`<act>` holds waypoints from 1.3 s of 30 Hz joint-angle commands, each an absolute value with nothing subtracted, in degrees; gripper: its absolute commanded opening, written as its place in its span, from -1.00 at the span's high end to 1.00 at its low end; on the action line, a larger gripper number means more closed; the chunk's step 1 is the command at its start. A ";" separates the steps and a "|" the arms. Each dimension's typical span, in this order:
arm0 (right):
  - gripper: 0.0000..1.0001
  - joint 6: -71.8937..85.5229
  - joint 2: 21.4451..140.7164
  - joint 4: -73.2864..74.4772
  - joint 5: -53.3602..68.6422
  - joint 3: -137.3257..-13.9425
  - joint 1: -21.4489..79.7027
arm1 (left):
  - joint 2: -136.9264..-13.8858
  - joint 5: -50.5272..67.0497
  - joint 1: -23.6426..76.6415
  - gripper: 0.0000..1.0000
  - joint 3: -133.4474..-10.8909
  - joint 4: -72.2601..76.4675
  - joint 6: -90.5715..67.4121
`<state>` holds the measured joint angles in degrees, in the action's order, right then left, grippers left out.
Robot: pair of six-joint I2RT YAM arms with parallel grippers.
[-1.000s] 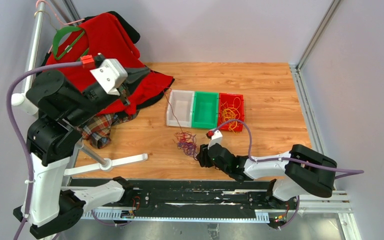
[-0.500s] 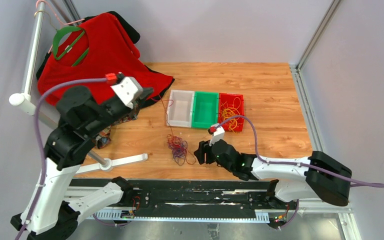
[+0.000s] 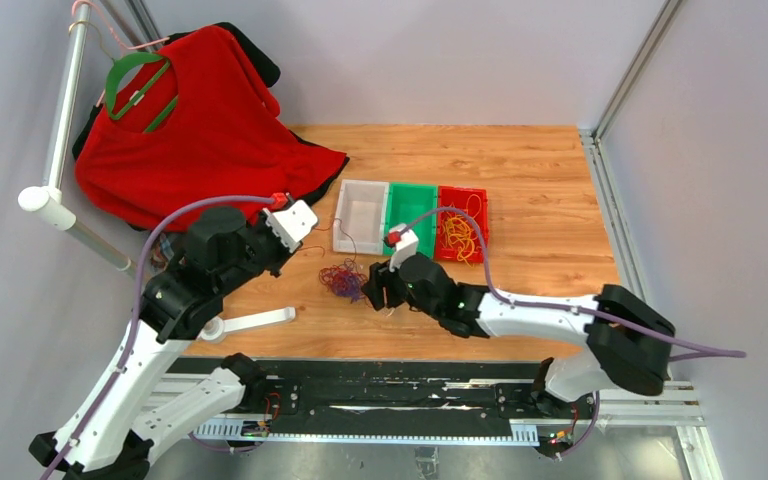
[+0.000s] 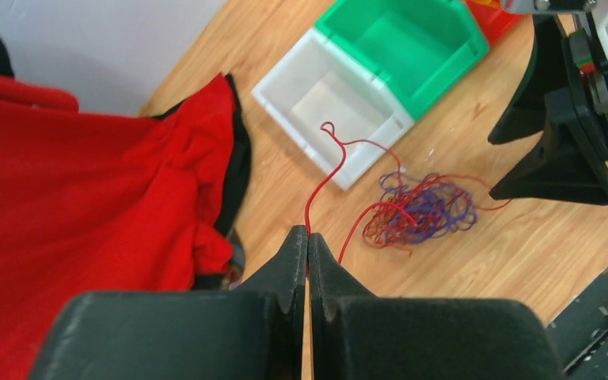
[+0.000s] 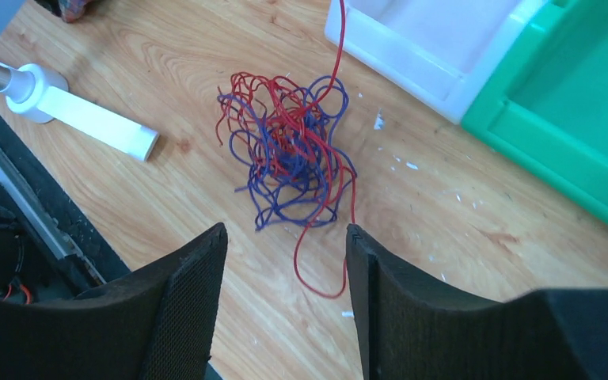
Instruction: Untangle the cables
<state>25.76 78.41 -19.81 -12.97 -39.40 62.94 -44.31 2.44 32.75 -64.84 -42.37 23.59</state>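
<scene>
Where right gripper [image 5: 285, 233] points, cables [image 5: 289, 154] lie.

The left arm [image 3: 210, 255] comes down from high in front of the red shirt [image 3: 200, 130], which now shows whole, and is still well above the table [image 3: 530, 190]. Its pincer [image 4: 307, 233] sits nearer the white bin [image 4: 340, 99]. The red strand [image 4: 317, 184] it pinches was long and nearly straight a second ago; now it curves more. The tangle of cables [image 3: 343, 280] slides left, ending in front of the white bin. The right arm [image 3: 520, 312] stretches farther left after it, and its pincer [image 5: 285, 229] stands wider apart than before.
</scene>
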 commanded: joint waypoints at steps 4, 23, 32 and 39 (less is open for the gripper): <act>-0.12 23.09 92.45 -20.26 -4.31 -49.88 60.63 | -39.72 -8.64 32.78 0.99 -57.33 -45.26 27.78; 0.99 24.34 94.73 -21.16 0.84 -47.69 58.33 | -53.06 17.91 32.70 -0.28 -48.69 -44.42 37.40; 0.99 25.56 94.30 -22.28 4.17 -46.47 56.17 | -67.26 17.72 32.72 -0.13 -48.66 -35.57 42.92; 0.99 26.19 94.82 -23.30 7.29 -46.10 55.27 | -72.23 15.01 32.30 -0.24 -48.21 -26.30 44.49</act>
<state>25.21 95.68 -21.37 4.67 -46.94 56.31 -71.88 15.53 32.73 -47.83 -33.50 42.02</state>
